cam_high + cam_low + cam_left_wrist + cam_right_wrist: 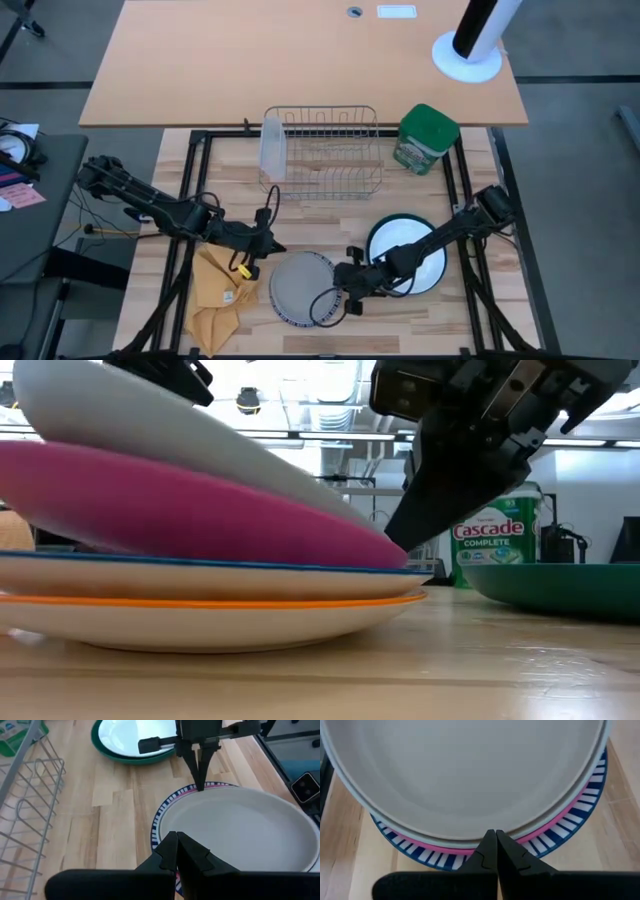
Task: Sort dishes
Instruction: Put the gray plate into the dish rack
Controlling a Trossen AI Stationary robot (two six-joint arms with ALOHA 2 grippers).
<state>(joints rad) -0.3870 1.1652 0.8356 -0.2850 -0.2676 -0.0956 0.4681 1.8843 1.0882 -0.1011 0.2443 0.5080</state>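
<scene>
A stack of small plates (300,288) stands on the wooden table near its front edge. A grey plate (240,830) lies on top, tilted with its left side raised, over a magenta plate (170,500), a blue-striped plate (580,805) and an orange-rimmed plate (200,622). My left gripper (176,840) is shut above the grey plate's left rim. My right gripper (495,836) is shut at the stack's right edge. The larger white plate with a dark green rim (410,255) rests flat to the right of the stack. My left gripper hovers above the grey plate's left rim (170,827) with its shut fingertips, slanting down from the table's left. My right gripper sets its shut fingertips (395,540) at the seam (492,831) between the grey rim and the magenta plate on the stack's right side. It slants down from the table's right.
A wire dish rack (325,150) stands at the far middle with a frosted container (272,148) at its left end. A green canister (425,138) is to its right. A yellow cloth (222,292) lies left of the stack. Black frame rails run along both table sides.
</scene>
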